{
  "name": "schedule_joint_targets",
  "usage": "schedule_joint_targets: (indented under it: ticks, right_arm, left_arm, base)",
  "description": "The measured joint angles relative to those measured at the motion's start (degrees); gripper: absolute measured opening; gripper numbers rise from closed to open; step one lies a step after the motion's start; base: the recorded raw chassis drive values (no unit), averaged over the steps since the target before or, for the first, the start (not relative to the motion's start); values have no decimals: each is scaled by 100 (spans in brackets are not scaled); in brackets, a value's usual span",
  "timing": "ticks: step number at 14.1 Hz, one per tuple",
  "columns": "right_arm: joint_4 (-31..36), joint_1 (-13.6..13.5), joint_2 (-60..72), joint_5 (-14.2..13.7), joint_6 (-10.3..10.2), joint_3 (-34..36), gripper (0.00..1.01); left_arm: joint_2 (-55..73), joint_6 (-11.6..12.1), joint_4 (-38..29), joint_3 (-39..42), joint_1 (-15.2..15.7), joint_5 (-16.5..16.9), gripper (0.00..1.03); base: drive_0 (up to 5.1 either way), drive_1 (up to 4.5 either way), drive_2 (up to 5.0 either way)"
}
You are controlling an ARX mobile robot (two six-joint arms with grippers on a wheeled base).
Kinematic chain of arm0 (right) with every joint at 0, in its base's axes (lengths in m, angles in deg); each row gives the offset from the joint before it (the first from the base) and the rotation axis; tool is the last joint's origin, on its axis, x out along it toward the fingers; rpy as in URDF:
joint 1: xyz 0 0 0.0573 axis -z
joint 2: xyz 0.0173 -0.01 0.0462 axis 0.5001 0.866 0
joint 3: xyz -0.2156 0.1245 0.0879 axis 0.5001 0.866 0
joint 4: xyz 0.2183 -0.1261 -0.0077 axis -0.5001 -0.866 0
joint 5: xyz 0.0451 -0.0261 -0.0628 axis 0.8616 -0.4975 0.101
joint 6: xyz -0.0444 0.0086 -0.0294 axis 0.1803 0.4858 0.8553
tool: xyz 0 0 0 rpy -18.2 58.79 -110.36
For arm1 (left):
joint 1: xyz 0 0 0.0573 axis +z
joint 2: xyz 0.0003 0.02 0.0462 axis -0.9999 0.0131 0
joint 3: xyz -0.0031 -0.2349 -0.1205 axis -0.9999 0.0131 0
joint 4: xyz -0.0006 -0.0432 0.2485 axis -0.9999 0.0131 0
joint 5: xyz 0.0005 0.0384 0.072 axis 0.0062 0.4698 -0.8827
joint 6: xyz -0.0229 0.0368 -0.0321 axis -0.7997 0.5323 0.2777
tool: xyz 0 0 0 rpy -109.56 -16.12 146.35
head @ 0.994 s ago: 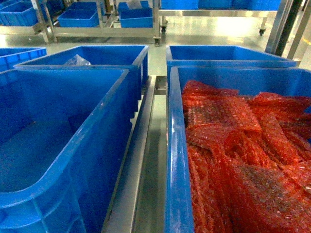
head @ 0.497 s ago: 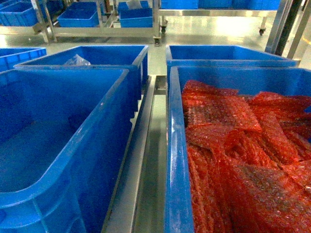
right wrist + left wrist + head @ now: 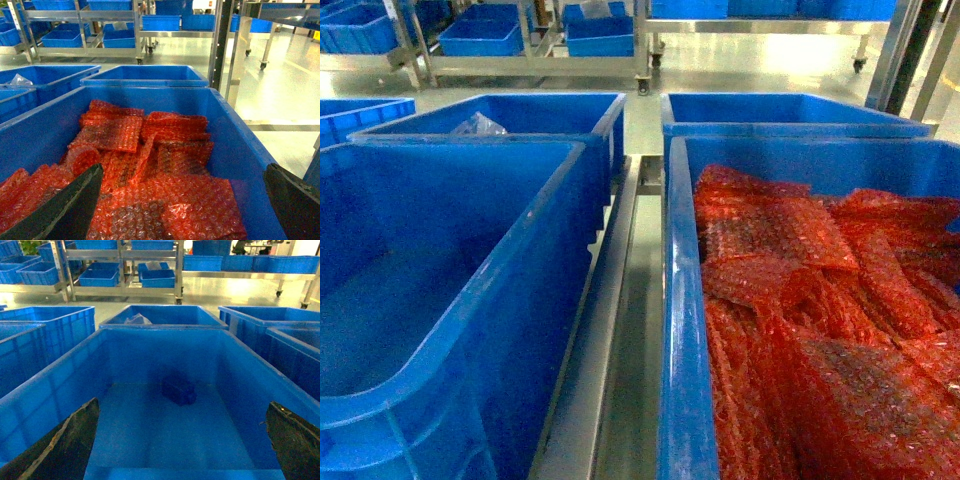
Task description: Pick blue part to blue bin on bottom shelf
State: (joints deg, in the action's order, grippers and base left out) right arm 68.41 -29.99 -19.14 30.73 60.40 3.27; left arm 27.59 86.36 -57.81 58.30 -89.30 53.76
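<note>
left wrist view shows me the blue part (image 3: 178, 390) lying alone on the floor of the deep left bin (image 3: 60, 385), toward the back wall. my left gripper (image 3: 182, 450) hangs above it, jaws spread and empty; the right gripper (image 3: 182, 210) is spread too, over red bubble wrap (image 3: 150, 170). i'd go straight down, clear of the walls.

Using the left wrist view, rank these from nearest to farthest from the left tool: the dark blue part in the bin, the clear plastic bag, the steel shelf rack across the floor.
1. The blue part: on the bin floor just ahead of the open left tool, near center.
2. The clear plastic bag: in the next bin behind, slightly left.
3. The steel shelf rack: across the floor, upper left.
</note>
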Motion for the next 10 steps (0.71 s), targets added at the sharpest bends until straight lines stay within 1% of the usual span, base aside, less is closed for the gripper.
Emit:
schedule_joint_targets:
  ticks: [10]
  right_arm:
    - [0,0,0,0,0,0,98]
  left_arm:
    - [0,0,0,0,0,0,98]
  base:
    - [0,0,0]
